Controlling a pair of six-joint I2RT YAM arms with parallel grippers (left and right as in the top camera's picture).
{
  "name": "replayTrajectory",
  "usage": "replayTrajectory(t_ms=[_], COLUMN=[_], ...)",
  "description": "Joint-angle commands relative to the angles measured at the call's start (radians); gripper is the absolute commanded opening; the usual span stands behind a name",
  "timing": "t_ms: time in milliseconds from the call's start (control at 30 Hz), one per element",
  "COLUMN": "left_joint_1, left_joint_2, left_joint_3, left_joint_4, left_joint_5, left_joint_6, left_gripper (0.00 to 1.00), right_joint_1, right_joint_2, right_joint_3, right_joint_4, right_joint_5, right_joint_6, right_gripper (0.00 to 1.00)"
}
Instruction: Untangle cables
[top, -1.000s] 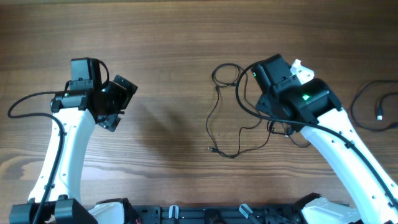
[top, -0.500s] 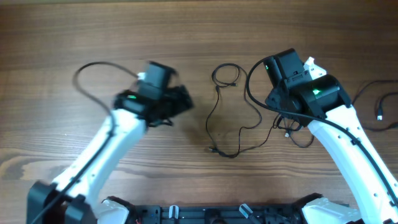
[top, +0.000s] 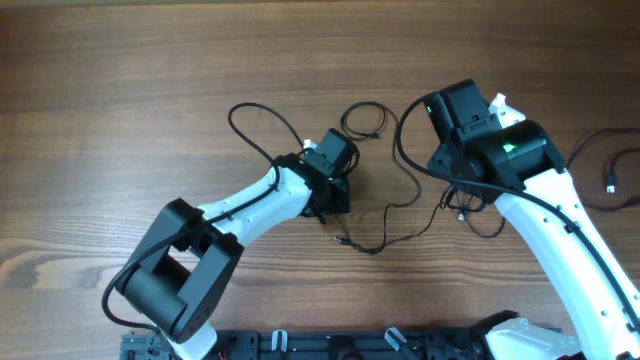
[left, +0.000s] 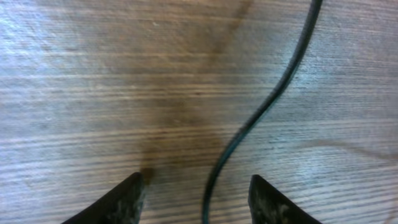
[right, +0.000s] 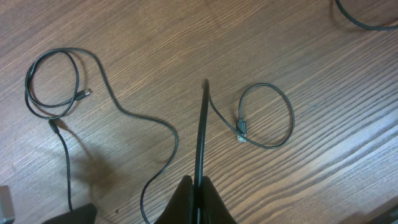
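The cables (left: 258, 115) lie about the middle of the desk (top: 150, 80): thin black cords in loose curves, with one part wound into a small coil (right: 28, 84) on the far side. The left claw (left: 200, 199) is low over the wood, released, its two fingers apart with one cord running between them and not pinched. The right claw (right: 198, 193) is clenched on another cord, which comes straight out from its closed tips. I judge the cords to be very light, soft and a little slippery, so a quick pull could drag the coil along. A small plug (right: 241, 132) may catch in a loop. It seems better to take hold on a plain stretch, away from coil and plugs.
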Motion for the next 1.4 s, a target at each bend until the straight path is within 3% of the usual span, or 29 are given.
replayTrajectory(t_ms=[0, 67, 200, 300, 333, 467, 567, 633, 733, 867, 933, 1000, 1200, 1233, 1267, 1333, 1367], left_joint_1=[-0.002, -0.002, 0.014, 0.106, 0.19, 0.416, 0.612, 0.701, 0.772, 0.748, 0.718, 0.682, 0.607, 0.595, 0.582, 0.551, 0.545], left_joint_2=[0.011, 0.011, 0.006, -0.061, -0.134, -0.322, -0.445, -0.484, -0.497, -0.495, -0.492, -0.484, -0.462, -0.457, -0.454, -0.446, -0.446], left_joint_3=[-0.001, -0.001, 0.0, 0.015, 0.031, 0.038, 0.038, 0.037, 0.035, 0.008, -0.001, -0.004, -0.004, -0.004, -0.004, -0.004, -0.004], left_joint_4=[-0.012, -0.023, -0.096, -0.253, -0.34, -0.418, -0.472, -0.491, -0.495, -0.452, -0.432, -0.423, -0.421, -0.42, -0.418, -0.412, -0.412], left_joint_5=[0.0, -0.02, -0.124, -0.248, -0.31, -0.332, -0.305, -0.267, -0.179, -0.099, -0.097, -0.097, -0.097, -0.097, -0.097, -0.097, -0.097], left_joint_6=[0.023, 0.023, 0.018, -0.036, -0.072, -0.117, -0.143, -0.142, -0.135, -0.135, -0.135, -0.135, -0.136, -0.136, -0.136, -0.137, -0.141], left_gripper=[0.21, 0.04, 0.04, 0.04, 0.04, 0.04, 0.04, 0.04, 0.04, 0.04, 0.04, 0.04, 0.04, 0.08, 0.18, 1.0, 1.0], right_joint_1=[-0.007, -0.007, -0.01, -0.044, -0.079, -0.182, -0.302, -0.346, -0.36, -0.337, -0.333, -0.333, -0.323, -0.314, -0.301, -0.268, -0.26], right_joint_2=[-0.013, -0.013, -0.013, -0.013, -0.013, -0.012, -0.012, -0.012, -0.012, -0.008, -0.008, -0.008, 0.006, 0.008, 0.014, 0.027, 0.03], right_joint_3=[0.017, 0.017, 0.017, 0.017, 0.017, 0.016, 0.016, 0.014, -0.001, -0.013, -0.013, -0.013, -0.015, -0.017, -0.021, -0.034, -0.039], right_joint_4=[-0.003, -0.006, -0.005, -0.012, -0.011, -0.022, -0.123, -0.141, -0.073, 0.085, 0.128, 0.158, 0.172, 0.171, 0.172, 0.174, 0.175], right_joint_5=[0.026, 0.026, 0.047, 0.076, 0.08, 0.096, 0.159, 0.129, -0.008, -0.412, -0.618, -0.682, -0.708, -0.72, -0.721, -0.713, -0.705], right_joint_6=[0.005, 0.004, -0.034, -0.048, -0.047, -0.027, 0.178, 0.206, 0.042, -0.481, -0.662, -0.697, -0.571, -0.571, -0.571, -0.571, -0.571], right_gripper=[0.04, 0.04, 0.04, 0.04, 0.04, 0.04, 0.04, 0.04, 0.04, 0.04, 0.04, 0.04, 0.09, 0.09, 0.09, 0.17, 0.17])
